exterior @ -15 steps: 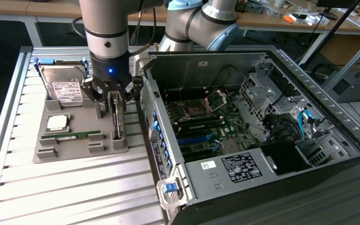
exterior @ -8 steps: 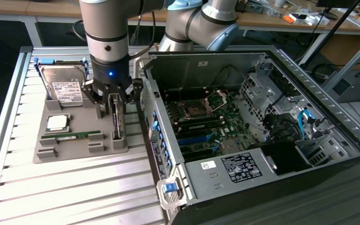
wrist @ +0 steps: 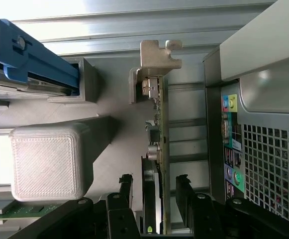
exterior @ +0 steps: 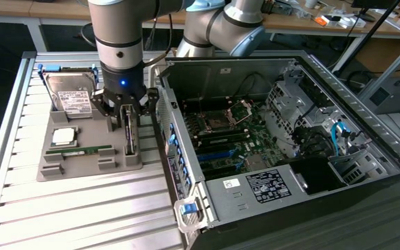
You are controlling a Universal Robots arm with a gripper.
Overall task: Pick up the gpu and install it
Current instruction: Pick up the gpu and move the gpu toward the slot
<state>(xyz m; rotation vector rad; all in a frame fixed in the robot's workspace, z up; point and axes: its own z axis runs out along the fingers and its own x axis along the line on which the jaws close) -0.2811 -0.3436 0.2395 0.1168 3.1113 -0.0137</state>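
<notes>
Plainly, the gpu [wrist: 159, 124] stands inside the parted claw [wrist: 155, 179].

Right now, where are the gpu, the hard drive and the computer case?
gpu [wrist: 160, 132]: wrist view, on the edge of its green board.
hard drive [exterior: 73, 100]: exterior view, on its white label.
computer case [wrist: 268, 164]: wrist view, on its perforated rear panel.
</notes>
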